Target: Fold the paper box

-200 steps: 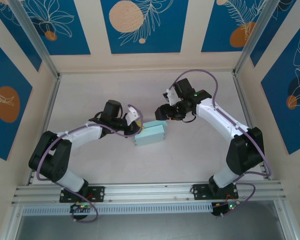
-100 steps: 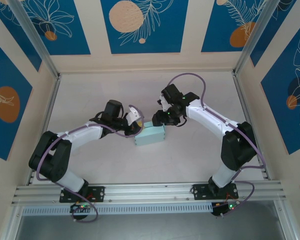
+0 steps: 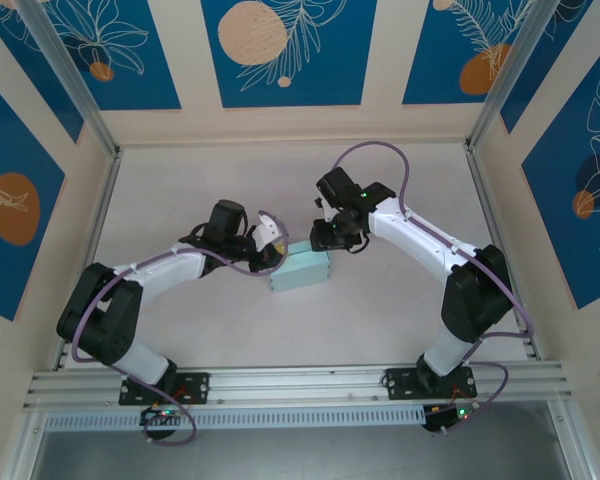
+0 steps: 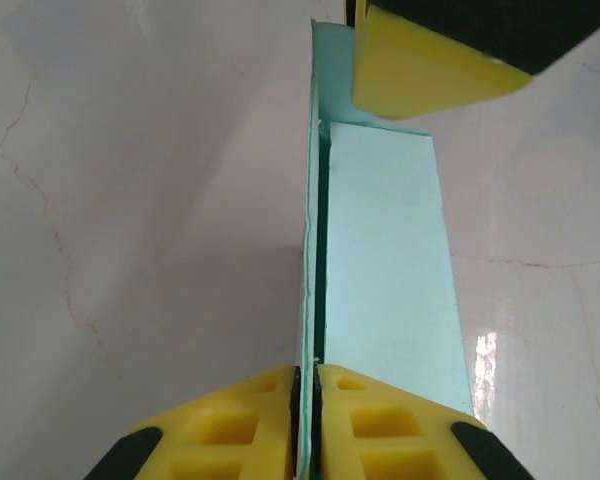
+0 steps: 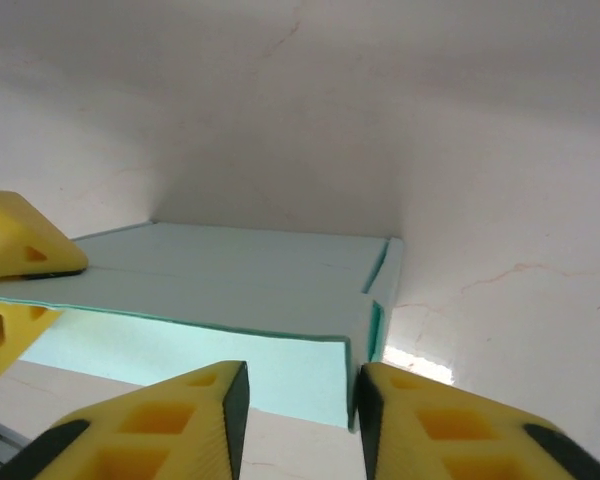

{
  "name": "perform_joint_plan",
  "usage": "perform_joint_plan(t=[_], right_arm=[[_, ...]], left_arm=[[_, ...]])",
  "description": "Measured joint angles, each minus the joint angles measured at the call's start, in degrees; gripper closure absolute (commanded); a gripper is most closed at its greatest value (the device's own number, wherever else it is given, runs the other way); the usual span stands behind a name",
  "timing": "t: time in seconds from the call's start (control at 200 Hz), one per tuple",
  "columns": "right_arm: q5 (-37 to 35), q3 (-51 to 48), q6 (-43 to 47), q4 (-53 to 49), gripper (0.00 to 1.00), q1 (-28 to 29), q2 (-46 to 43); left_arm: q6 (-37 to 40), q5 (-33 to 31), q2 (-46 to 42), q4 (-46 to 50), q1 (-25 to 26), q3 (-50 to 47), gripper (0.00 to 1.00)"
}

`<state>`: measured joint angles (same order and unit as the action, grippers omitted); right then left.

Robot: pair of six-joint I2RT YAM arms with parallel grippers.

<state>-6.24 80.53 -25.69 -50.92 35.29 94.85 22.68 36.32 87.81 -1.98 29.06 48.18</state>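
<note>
The paper box (image 3: 302,271), a pale light-blue card box, lies at the middle of the table. My left gripper (image 3: 270,254) is at its left end, shut on a thin upright card edge (image 4: 307,300), with the box's face (image 4: 390,260) stretching away to the right of it. My right gripper (image 3: 322,238) hangs at the box's far edge. Its jaws stand apart either side of a box corner (image 5: 355,350), the right pad (image 5: 365,400) close against the card edge. The box top (image 5: 240,275) runs left to the left gripper's yellow fingers (image 5: 20,250).
Pale marbled tabletop (image 3: 180,190) surrounds the box on all sides. Aluminium frame posts (image 3: 100,210) and blue patterned walls close the table in at the left, right and back. A rail (image 3: 300,380) runs along the near edge by the arm bases.
My right gripper has moved left and down onto the box's far edge, and its jaws have narrowed. The left gripper and the box have stayed put.
</note>
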Motion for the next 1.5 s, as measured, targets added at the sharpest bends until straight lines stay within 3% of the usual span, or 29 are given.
perform_joint_plan(t=[0.18,0.36,0.595,0.68,0.825,0.985,1.075,1.145,1.345,1.5], right_arm=[[-1.9,-0.44,-0.04,-0.02,0.83,0.02,0.0],[-4.96,-0.68,0.07,0.28,1.0,0.76,0.09],[-9.05,-0.87,0.42,0.76,1.0,2.62,0.09],[-10.84,-1.31,0.46,1.55,1.0,3.48,0.09],[-12.98,-2.62,0.61,3.61,1.0,4.46,-0.35],[-13.4,-4.37,0.61,5.46,1.0,4.96,-1.33],[-13.31,-5.53,0.57,5.7,1.0,5.55,-1.75],[-13.25,-6.29,0.55,5.64,1.0,5.9,-1.75],[-13.29,-6.84,0.13,4.66,1.0,6.29,-1.77],[-13.35,-7.15,-0.15,4.57,1.0,7.06,-2.8]], left_arm=[[0.24,-0.46,0.0,0.04,0.11,0.13,0.87],[0.42,-1.01,0.0,0.02,0.22,0.2,0.87],[0.39,-1.68,0.0,0.02,0.22,0.28,0.86],[0.42,-2.12,0.0,-0.07,0.22,0.31,0.76],[-0.37,-2.84,0.0,-0.15,0.22,0.31,0.71],[-2.19,-4.09,-0.48,-0.15,0.24,0.31,0.56],[-3.96,-5.44,-1.07,-0.17,0.35,0.31,0.39],[-5.66,-6.73,-1.88,-0.2,0.46,0.31,0.34],[-10.27,-8.68,-6.88,-0.35,0.48,0.15,0.32],[-16.48,-14.45,-13.31,1.86,0.5,-0.04,0.34]])
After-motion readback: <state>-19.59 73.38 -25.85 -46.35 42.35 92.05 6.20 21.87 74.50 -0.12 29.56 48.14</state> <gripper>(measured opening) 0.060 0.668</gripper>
